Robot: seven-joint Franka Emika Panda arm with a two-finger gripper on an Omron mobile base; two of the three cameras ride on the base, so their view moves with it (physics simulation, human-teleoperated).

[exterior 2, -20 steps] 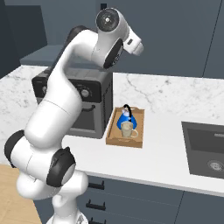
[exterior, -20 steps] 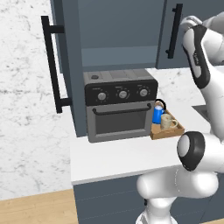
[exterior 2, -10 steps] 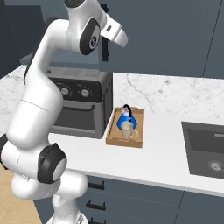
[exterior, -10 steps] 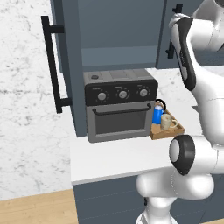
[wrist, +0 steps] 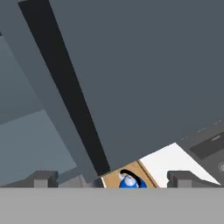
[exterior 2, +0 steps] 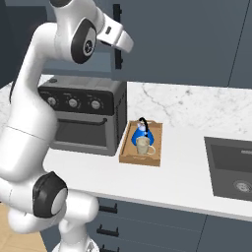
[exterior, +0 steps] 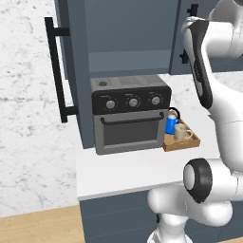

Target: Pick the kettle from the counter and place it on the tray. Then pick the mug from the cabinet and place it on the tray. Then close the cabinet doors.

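right door handle point(wrist: 65, 92): I see its long black bar just ahead of my hand point(wrist: 112, 180)
hand: fingers spread wide, holding nothing

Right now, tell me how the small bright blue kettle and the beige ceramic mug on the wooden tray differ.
The small bright blue kettle is vivid blue with a thin black arched handle over its top; the beige ceramic mug is pale cream with a loop handle at its side. The kettle has a rounded body and stands taller; the mug is a shorter open cup. The kettle sits at the tray's back, the mug in front. Both stand upright in the light-brown wooden tray.
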